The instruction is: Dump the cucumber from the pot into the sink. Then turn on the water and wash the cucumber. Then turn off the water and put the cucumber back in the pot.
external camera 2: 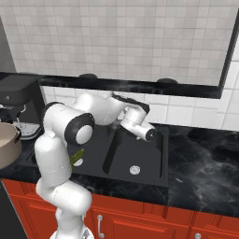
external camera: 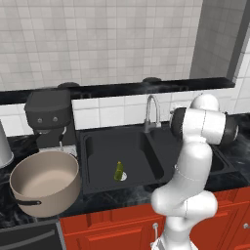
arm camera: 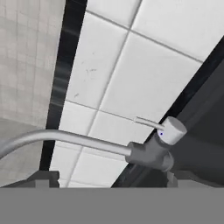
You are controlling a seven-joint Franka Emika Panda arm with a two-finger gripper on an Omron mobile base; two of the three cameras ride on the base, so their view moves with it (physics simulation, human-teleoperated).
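Note:
The cucumber (external camera: 118,171) lies on the floor of the left basin of the black sink (external camera: 93,183), beside the drain; it also peeks past my arm as the cucumber (external camera 2: 77,157). The big beige pot (external camera: 45,188) stands upright on the counter left of the sink, and its interior looks bare. My gripper (arm camera: 113,178) is open, its dark fingertips (arm camera: 43,178) set wide apart. It is close in front of the silver faucet (arm camera: 148,154), whose small lever knob (arm camera: 173,130) sits just above. The faucet's spout (arm camera: 65,138) runs off to the left. No water is seen running from the faucet (external camera: 152,112).
A black coffee machine (external camera: 49,119) stands behind the pot against the tiled wall. A dark ledge (external camera: 146,88) runs along the wall above the faucet. The right basin (external camera 2: 135,170) holds only its drain. Red cabinets (external camera: 122,229) front the counter.

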